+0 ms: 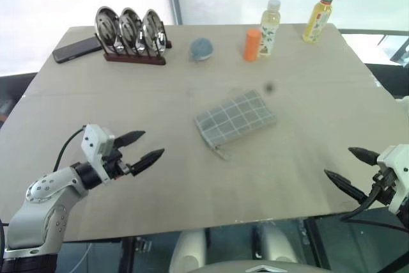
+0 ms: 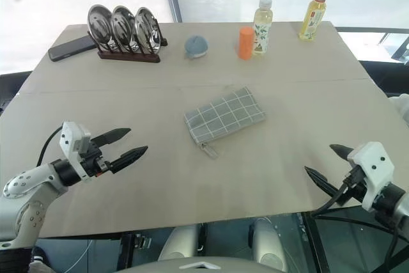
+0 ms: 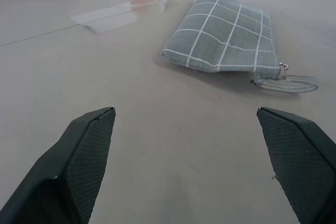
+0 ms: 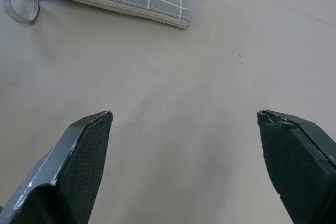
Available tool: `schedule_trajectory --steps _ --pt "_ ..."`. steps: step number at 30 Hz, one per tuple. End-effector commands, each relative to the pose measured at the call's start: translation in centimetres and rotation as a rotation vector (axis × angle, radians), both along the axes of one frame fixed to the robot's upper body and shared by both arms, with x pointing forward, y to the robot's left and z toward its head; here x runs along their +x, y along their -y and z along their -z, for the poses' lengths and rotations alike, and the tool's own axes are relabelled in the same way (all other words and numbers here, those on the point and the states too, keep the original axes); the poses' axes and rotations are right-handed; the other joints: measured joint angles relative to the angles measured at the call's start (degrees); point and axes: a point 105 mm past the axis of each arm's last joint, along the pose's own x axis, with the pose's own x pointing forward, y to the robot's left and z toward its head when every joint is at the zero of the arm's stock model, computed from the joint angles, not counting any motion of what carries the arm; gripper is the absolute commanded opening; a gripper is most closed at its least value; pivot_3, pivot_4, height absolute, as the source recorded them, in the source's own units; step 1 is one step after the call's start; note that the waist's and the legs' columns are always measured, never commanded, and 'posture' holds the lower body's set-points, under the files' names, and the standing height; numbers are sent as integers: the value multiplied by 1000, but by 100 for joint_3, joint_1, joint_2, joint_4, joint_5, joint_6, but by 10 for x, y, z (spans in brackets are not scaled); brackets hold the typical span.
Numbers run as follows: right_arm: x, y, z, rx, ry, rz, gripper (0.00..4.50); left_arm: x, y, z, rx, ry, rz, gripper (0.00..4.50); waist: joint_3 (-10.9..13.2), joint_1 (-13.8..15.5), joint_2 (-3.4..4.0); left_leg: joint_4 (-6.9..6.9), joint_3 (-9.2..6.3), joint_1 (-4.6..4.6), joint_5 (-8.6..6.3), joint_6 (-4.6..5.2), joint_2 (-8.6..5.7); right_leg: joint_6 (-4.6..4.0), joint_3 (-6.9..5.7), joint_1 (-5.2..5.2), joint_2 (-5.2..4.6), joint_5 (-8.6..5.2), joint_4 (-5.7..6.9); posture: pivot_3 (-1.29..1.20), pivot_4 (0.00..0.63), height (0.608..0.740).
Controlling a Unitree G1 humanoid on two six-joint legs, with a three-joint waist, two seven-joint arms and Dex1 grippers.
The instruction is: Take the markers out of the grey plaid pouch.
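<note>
Pouch: the grey plaid pouch (image 1: 235, 119) is lying flat near the middle of the table (image 1: 192, 177), set at a slant, zip side facing the robot, its small loop pull (image 1: 221, 153) resting on the tabletop at the near corner. The zip is looking closed.
Markers: cannot tell from outside the pouch.
Left gripper: the left gripper (image 1: 142, 149) is hovering over the near left part of the table, jaws standing wide apart and holding nothing, pointing toward the pouch, well apart from it.
Right gripper: the right gripper (image 1: 348, 169) is hanging at the near right table edge, jaws spread wide and empty, also well apart from the pouch.
Far edge: a rack of metal plates (image 1: 131, 33), a dark phone (image 1: 77, 49), a blue-grey ball (image 1: 202, 48), an orange cylinder (image 1: 252, 44) and two bottles (image 1: 270, 27) are standing along the back.
</note>
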Motion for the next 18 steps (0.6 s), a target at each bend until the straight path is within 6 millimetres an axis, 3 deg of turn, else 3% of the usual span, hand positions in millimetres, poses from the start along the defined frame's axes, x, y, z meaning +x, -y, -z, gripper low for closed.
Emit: schedule_trajectory --steps 1,13,18 --pt "1 -12 -11 22 38 -25 4500 4 0 -8 18 40 9 4472 0 0 0 0 0 0 0 0 0 0 0 0 0 0 0 0 150 740" --pt "9 -39 -26 122 72 -27 4500 26 11 -17 66 113 53 4472 1 4 -2 -1 -4 -12 0 0 -1 -7 -4 -3 1 4 -1 0 150 740" --pt "7 -53 -23 137 69 -65 4500 22 19 5 565 386 318 4472 -1 9 -2 0 -5 -20 1 1 -2 -8 -4 -9 4 5 0 0 150 740"
